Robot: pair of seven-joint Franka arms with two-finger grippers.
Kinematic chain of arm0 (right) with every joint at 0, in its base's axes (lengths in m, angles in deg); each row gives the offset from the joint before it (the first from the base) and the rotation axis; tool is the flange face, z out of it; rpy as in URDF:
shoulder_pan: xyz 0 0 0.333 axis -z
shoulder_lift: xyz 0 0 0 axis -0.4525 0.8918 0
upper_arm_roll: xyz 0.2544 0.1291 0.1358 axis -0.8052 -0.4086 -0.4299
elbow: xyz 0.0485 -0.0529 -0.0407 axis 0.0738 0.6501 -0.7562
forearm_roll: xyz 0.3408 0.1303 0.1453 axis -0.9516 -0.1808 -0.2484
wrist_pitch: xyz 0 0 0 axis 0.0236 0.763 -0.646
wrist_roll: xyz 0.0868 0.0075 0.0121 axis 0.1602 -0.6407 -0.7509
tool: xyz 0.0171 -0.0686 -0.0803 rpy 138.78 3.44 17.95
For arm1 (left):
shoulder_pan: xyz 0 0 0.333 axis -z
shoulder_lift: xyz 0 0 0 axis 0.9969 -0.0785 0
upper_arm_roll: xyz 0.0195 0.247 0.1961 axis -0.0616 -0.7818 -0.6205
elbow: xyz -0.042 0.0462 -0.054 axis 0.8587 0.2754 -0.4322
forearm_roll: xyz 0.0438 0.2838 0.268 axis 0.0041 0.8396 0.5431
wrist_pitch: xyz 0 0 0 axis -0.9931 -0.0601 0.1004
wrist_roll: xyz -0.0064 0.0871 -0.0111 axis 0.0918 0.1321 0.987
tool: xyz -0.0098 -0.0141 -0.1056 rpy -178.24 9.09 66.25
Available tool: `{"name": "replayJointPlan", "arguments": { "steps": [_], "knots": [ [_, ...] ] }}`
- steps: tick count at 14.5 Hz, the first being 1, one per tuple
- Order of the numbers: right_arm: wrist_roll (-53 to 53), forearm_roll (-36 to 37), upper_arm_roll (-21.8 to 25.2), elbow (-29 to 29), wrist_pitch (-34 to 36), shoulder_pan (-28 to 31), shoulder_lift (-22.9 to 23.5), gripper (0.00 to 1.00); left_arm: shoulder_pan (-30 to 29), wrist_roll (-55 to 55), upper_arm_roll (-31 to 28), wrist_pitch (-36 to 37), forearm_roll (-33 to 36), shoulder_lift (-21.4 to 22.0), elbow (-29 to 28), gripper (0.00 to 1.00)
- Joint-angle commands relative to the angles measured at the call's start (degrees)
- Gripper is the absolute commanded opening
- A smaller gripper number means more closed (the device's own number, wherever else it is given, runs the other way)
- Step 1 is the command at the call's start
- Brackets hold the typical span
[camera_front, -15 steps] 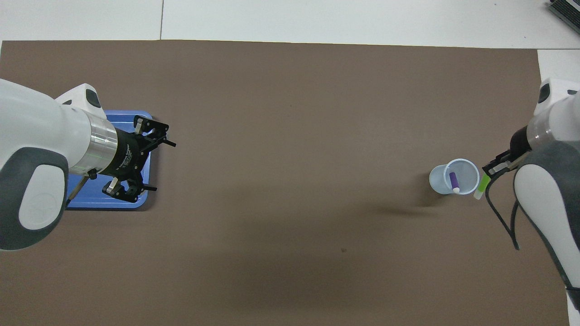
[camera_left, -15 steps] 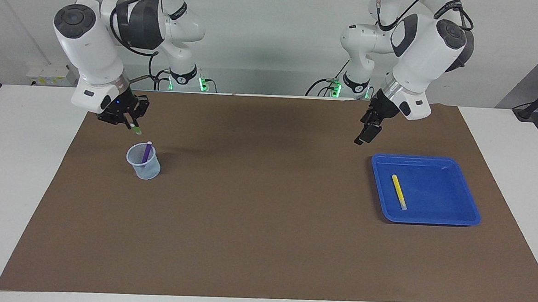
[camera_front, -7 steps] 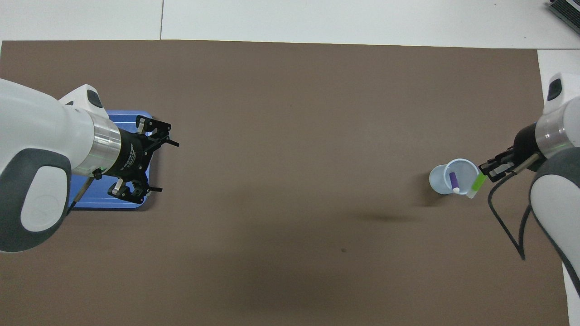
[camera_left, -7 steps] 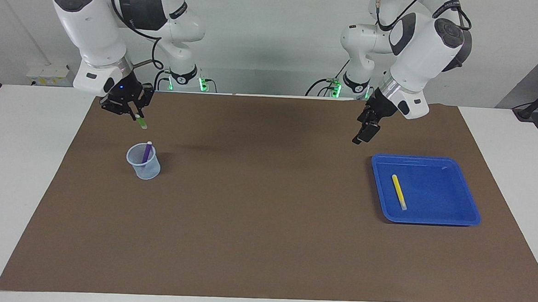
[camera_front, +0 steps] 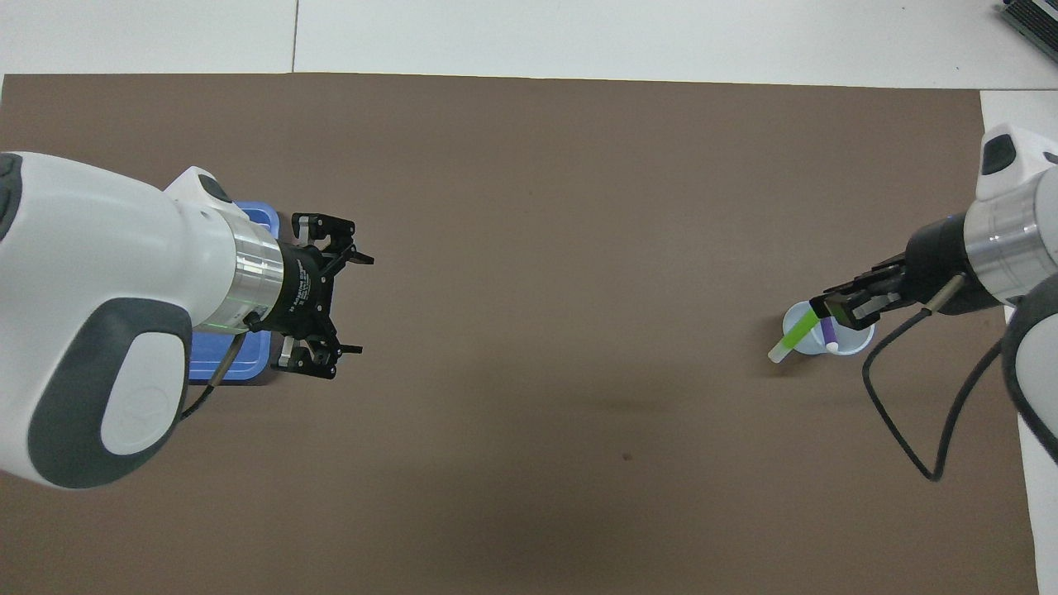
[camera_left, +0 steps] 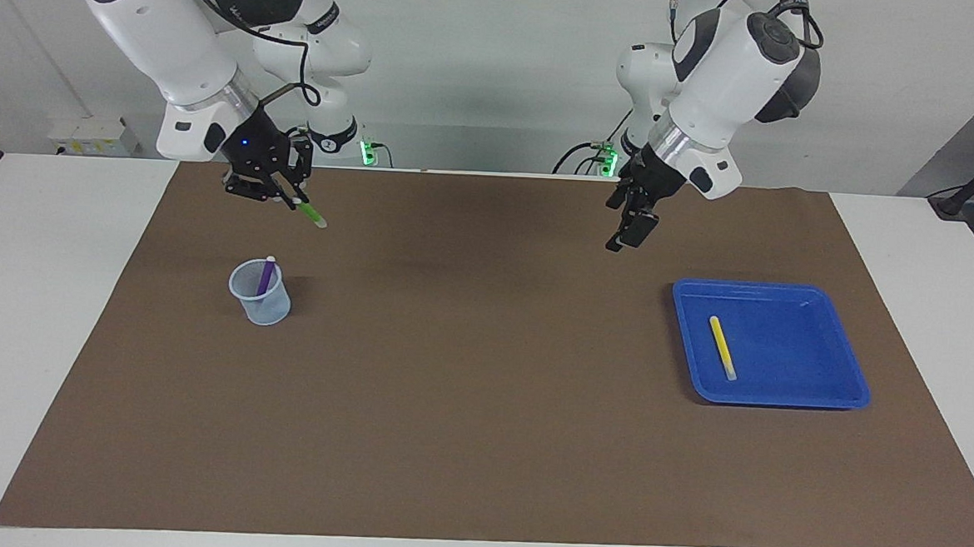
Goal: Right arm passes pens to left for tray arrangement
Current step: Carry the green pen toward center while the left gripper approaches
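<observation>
My right gripper (camera_left: 289, 200) (camera_front: 818, 311) is shut on the green pen (camera_left: 312, 214) (camera_front: 790, 337), holding it slantwise up in the air over the mat beside the pale mesh cup (camera_left: 260, 293) (camera_front: 826, 326). The purple pen (camera_left: 266, 275) (camera_front: 827, 332) stands in that cup. At the left arm's end of the table lies the blue tray (camera_left: 814, 391) (camera_front: 254, 217), with the yellow pen (camera_left: 722, 347) flat in it. My left gripper (camera_left: 629, 231) (camera_front: 359, 304) hangs open and empty over the mat beside the tray.
A brown mat (camera_left: 478, 440) (camera_front: 579, 207) covers most of the white table (camera_left: 45, 284). In the overhead view the left arm hides most of the tray.
The right gripper has lifted and carried the green pen from beside the cup toward the middle of the table, tilting it. The left gripper has drifted off the tray toward the middle.
</observation>
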Motion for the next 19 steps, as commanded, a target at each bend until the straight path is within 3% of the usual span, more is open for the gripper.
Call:
{"name": "replayJointPlan", "arguments": {
  "steps": [1,6,14,19],
  "knots": [
    [-0.43,-4.57,-1.21,-0.04,-0.62,0.29,-0.31,0.0,1.08,7.83,0.04,-3.4,-1.54,0.63,-0.86,1.0],
    [-0.61,-12.22,-3.15,0.75,-3.34,0.29,-0.4,0.0,6.62,18.81,0.04,-14.56,-2.25,0.46,-2.79,1.0],
    [-5.96,-24.18,-3.94,6.28,-7.12,0.11,-1.28,0.0,14.27,37.81,0.04,-19.5,-2.16,0.46,-3.59,1.0],
    [-7.98,-29.89,-3.85,8.13,-11.07,-2.79,-1.1,0.0,20.68,45.8,-0.05,-31.08,-2.16,-0.42,-4.38,1.0]
  ]
}}
